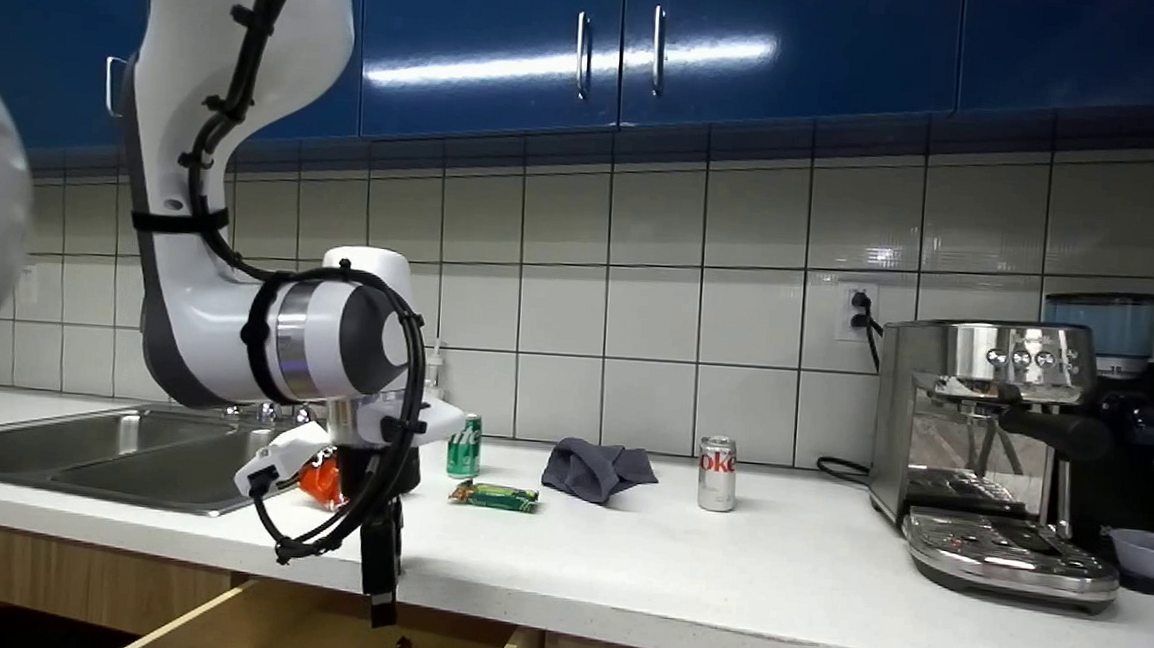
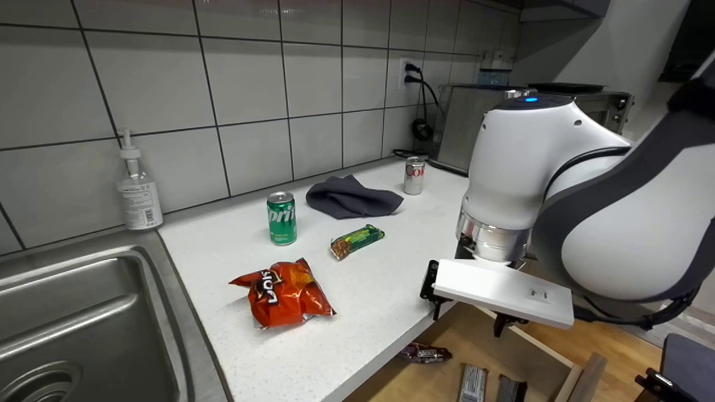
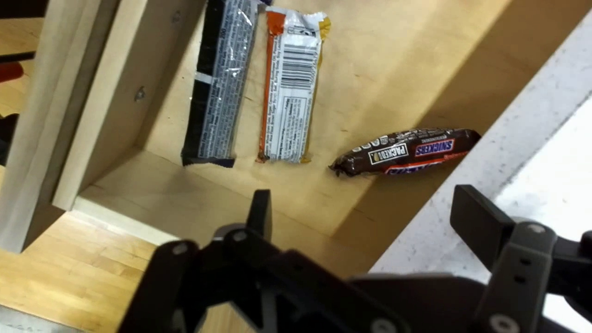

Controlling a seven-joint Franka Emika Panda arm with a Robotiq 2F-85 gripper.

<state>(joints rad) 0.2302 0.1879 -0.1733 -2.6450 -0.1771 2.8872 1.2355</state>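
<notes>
White speckled countertop (image 1: 822,579) beneath a white-tiled wall (image 1: 653,314) and glossy blue cabinets (image 1: 494,48); two-basin steel sink (image 2: 180,312) toward one side, espresso machine (image 1: 950,457) toward the other. Between them, Doritos bag (image 2: 290,293), Sprite can (image 2: 282,219), green-wrapped granola bar (image 2: 357,240), dark gray cloth (image 2: 352,198) and Diet Coke can (image 2: 413,176). Below the countertop's front edge, an open wooden drawer (image 3: 370,69) over a wood floor (image 3: 92,268), with a Snickers bar (image 3: 409,151) lying inside, near two other wrapped bars (image 3: 291,88). Above the drawer, the Robotiq gripper (image 3: 363,208), with jaws spread wide, apart from the Snickers bar.

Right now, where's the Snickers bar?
In the wrist view, the Snickers bar lies right of centre in the drawer, between the barcoded bar and the counter.
</notes>
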